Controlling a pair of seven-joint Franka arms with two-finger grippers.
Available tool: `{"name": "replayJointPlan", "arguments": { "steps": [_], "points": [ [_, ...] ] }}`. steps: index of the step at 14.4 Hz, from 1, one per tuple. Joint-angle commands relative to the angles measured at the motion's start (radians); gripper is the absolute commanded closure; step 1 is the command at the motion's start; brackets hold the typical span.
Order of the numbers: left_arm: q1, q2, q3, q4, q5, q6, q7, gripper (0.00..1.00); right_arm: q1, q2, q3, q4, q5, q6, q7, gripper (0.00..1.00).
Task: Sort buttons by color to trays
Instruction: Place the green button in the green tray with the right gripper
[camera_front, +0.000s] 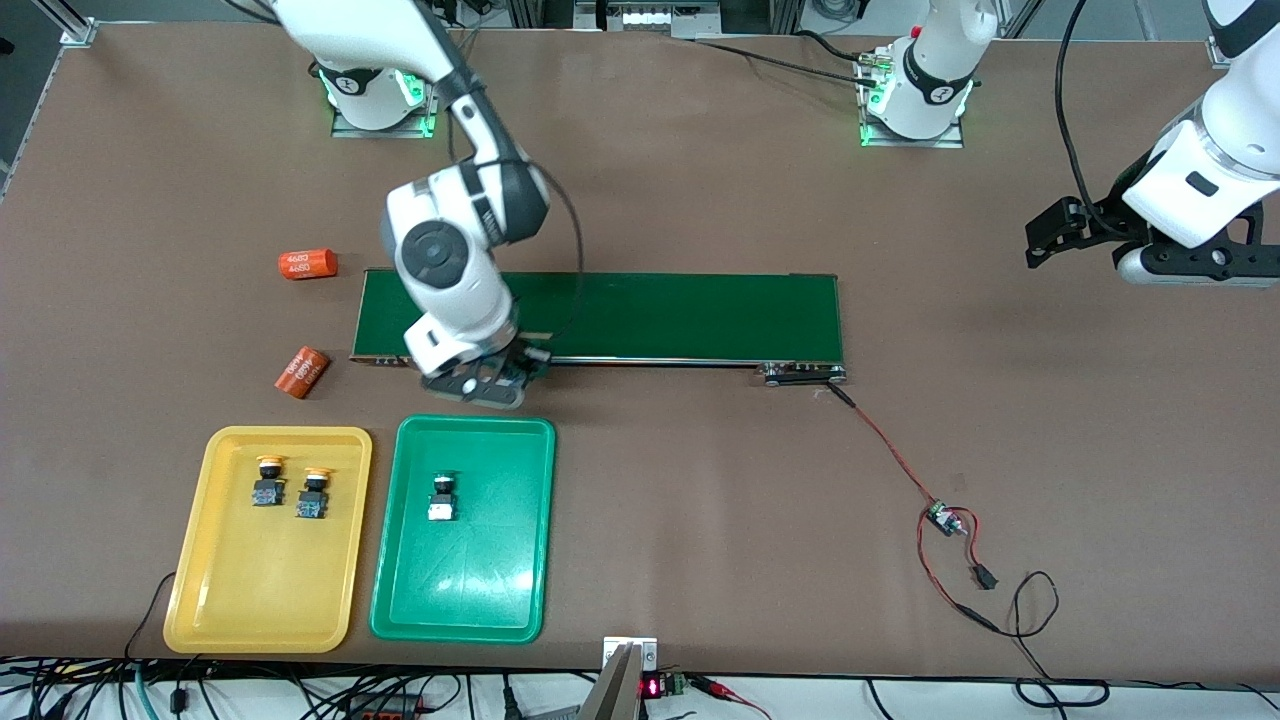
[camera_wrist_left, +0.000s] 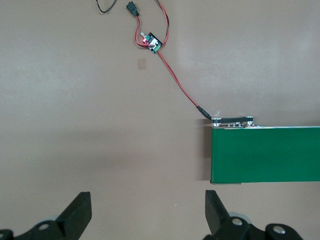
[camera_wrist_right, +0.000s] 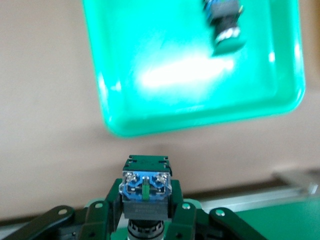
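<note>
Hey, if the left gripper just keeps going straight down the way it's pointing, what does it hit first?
Probably bare table. The open left gripper points down at brown tabletop beside the conveyor belt's end; depth is hard to judge.

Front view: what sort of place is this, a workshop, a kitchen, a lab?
Most likely a robotics lab test bench: two robot arms bolted to a brown table, a short conveyor belt wired to a small controller board, and colour-coded trays, yellow and green.

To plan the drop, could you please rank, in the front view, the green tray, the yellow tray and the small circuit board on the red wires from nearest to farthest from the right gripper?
From the right gripper, shut on a button:
1. green tray, just nearer the camera.
2. yellow tray, beside the green one, at the right arm's end.
3. circuit board, toward the left arm's end.
</note>
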Motion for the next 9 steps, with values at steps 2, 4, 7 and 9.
{"name": "replayJointPlan", "arguments": {
  "steps": [2,4,7,9],
  "points": [
    [-0.002,0.000,-0.002,0.017,0.014,-0.021,0.007,0.00,-0.088,0.179,0.020,0.216,0.003,-0.010,-0.139,1.00],
    [-0.002,0.000,0.000,0.018,0.016,-0.019,0.004,0.00,-0.116,0.241,0.022,0.311,0.005,-0.022,-0.203,1.00],
    [-0.002,0.001,-0.002,0.018,0.016,-0.019,-0.001,0.00,-0.142,0.336,0.033,0.428,0.014,-0.025,-0.287,1.00],
    [-0.002,0.001,-0.002,0.018,0.014,-0.019,0.003,0.00,-0.176,0.403,0.069,0.511,0.017,-0.044,-0.295,1.00]
  ]
}}
